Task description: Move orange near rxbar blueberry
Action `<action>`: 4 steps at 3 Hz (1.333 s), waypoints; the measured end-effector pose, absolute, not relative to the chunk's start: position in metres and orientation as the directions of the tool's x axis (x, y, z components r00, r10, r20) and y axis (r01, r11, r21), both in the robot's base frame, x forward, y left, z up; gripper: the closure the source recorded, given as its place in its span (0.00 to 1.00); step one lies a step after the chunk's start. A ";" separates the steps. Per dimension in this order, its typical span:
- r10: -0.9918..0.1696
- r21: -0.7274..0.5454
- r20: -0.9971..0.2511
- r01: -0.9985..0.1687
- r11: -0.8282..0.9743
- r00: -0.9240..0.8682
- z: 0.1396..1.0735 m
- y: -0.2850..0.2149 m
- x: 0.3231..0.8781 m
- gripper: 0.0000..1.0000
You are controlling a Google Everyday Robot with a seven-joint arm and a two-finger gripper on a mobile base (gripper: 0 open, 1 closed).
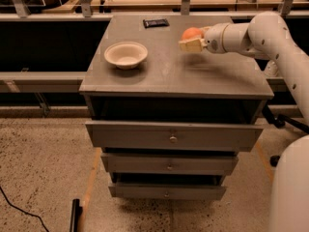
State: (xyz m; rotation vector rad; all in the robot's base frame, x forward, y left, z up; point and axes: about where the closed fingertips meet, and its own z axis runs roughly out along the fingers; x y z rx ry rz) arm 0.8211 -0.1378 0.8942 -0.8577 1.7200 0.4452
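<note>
- The orange (pixel 192 32) is a round fruit of a warm orange colour, a little brighter on its top where the light falls.
- Only its upper part shows, because a pale finger covers the lower front of it.
- It is clearly smaller than the cream-white bowl (pixel 125 55), which stands on the left part of the cabinet top (pixel 203 79).
- The gripper (pixel 191 39) comes in from the right at the end of a white arm (pixel 270 30) and is over the back right part of the grey top.
- The gripper is clamped on the orange: 1 of its fingers (pixel 190 45) lies against the front of the fruit, and the other is hidden behind it.
- The orange sits at the very tip of the gripper, on the end that points to the left.
- The fruit seems to be held a little above the surface, but I cannot tell this for sure.
- The rxbar blueberry (pixel 156 22) is a flat dark bar with faint light print, lying near the back edge of the top.
- The bar is to the left of the orange and a bit farther back; the 2 are near each other but not touching, with bare grey top between them.
- The bowl is well apart from the gripper, toward the front left.
- Under the top there are 3 drawers (pixel 171 138), each with a small knob.
</note>
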 end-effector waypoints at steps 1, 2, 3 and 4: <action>-0.320 -0.126 -0.939 -0.735 0.666 -0.128 0.894 -0.138 0.821 1.00; -0.293 -0.115 -0.947 -0.712 0.692 -0.132 0.897 -0.131 0.827 1.00; -0.261 -0.104 -0.954 -0.656 0.748 -0.147 0.906 -0.116 0.845 1.00; -0.239 -0.081 -0.955 -0.617 0.783 -0.178 0.908 -0.097 0.872 1.00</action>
